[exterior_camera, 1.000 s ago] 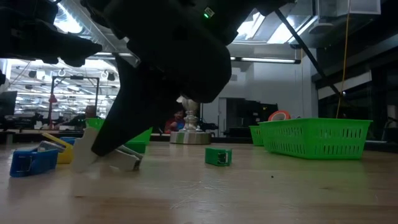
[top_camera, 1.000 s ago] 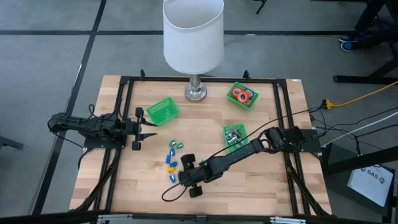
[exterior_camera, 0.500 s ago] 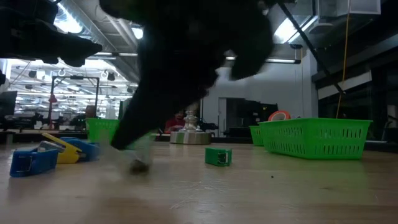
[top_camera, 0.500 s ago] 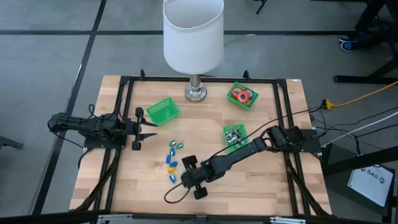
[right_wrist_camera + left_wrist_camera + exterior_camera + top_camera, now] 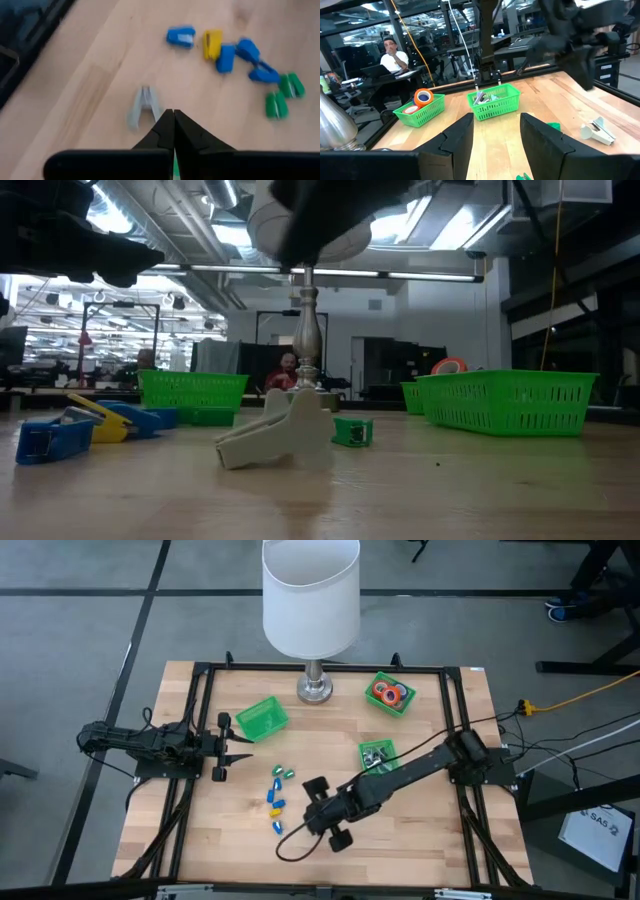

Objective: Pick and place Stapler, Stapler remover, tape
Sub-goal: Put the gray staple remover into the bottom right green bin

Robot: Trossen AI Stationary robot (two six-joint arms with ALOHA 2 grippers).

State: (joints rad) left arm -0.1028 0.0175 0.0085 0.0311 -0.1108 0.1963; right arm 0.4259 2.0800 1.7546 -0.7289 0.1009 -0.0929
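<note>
Staple remover: a pale grey claw-shaped piece (image 5: 144,104) lies free on the bench (image 5: 420,840), at the front, just beside the right tool; it also shows in the low view (image 5: 277,437).
Staplers: small blue, yellow and green pieces (image 5: 277,796) lie scattered mid-bench, left of the remover.
Tape: red and orange rolls (image 5: 388,693) sit in the green bin (image 5: 405,705) at the back right.
Other bins: one green bin (image 5: 262,718) stands at the back left; another (image 5: 377,758), with silvery pieces inside, stands right of centre.
Right tool: (image 5: 173,120) raised above the bench front, fingers pressed together, holding nothing.
Left tool: (image 5: 240,745) waits at the left side, fingers (image 5: 462,135) parted to a middling gap, empty.
Lamp: a white shade (image 5: 310,595) on a metal base stands at the back edge.
Room: a person (image 5: 392,52) sits beyond the bench.
</note>
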